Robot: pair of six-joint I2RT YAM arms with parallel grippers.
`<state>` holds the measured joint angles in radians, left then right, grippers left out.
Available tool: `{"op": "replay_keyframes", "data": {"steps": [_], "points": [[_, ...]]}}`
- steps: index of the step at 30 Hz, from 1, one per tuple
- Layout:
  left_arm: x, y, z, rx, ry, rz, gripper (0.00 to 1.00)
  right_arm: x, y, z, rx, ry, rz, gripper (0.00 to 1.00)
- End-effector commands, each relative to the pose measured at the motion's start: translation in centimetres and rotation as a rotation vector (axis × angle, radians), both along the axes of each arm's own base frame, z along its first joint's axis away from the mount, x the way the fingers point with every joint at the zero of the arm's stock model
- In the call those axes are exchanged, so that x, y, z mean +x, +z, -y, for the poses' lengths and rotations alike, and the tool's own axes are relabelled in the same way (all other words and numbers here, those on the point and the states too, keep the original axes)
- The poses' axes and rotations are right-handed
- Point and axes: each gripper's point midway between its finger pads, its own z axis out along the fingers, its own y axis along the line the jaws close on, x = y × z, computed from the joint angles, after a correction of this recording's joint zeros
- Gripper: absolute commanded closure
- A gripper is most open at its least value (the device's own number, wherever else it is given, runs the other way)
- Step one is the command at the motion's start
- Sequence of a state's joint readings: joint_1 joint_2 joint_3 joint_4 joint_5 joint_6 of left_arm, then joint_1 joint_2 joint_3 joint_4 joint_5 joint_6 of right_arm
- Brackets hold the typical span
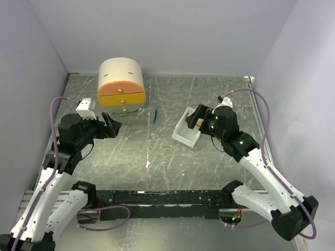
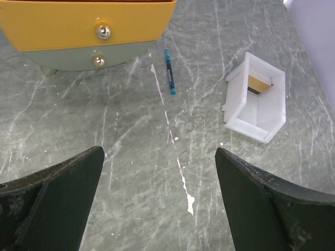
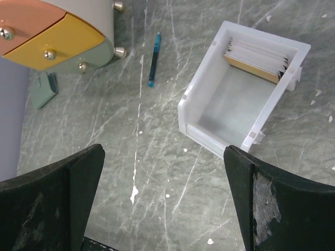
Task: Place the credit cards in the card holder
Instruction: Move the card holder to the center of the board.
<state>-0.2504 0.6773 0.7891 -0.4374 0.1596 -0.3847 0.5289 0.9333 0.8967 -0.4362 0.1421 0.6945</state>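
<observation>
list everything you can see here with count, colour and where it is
drawer box: one, cream with orange, yellow and grey-green drawers, far side of the table, left of centre
blue stick: one, blue, flat on the table between drawer box and tray
tray: one, white, open-topped, right of centre
credit cards: a stack, count unclear, gold face with pale edges, standing against the tray's far wall
card holder: one, pale grey-green, on the table by the drawer box's left foot
table: one, grey-green marbled
left gripper: one, black, open, above bare table
right gripper: one, black, open, by the tray
</observation>
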Motion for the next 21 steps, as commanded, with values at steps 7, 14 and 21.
{"op": "replay_keyframes", "data": {"steps": [7, 14, 21], "points": [[2.4, -2.4, -3.8, -0.021, 0.302, -0.089, 0.03, 0.0, 1.0, 1.2, 0.009, -0.059, 0.029, 0.00], [3.6, -5.2, -8.8, 0.025, 0.658, -0.247, 0.11, -0.4, 1.0, 1.3, 0.002, -0.047, 0.030, 0.00], [6.0, -6.0, -12.5, -0.148, 0.884, -0.322, 0.20, -0.2, 0.3, 2.0, -0.023, -0.083, 0.023, 0.00]]}}
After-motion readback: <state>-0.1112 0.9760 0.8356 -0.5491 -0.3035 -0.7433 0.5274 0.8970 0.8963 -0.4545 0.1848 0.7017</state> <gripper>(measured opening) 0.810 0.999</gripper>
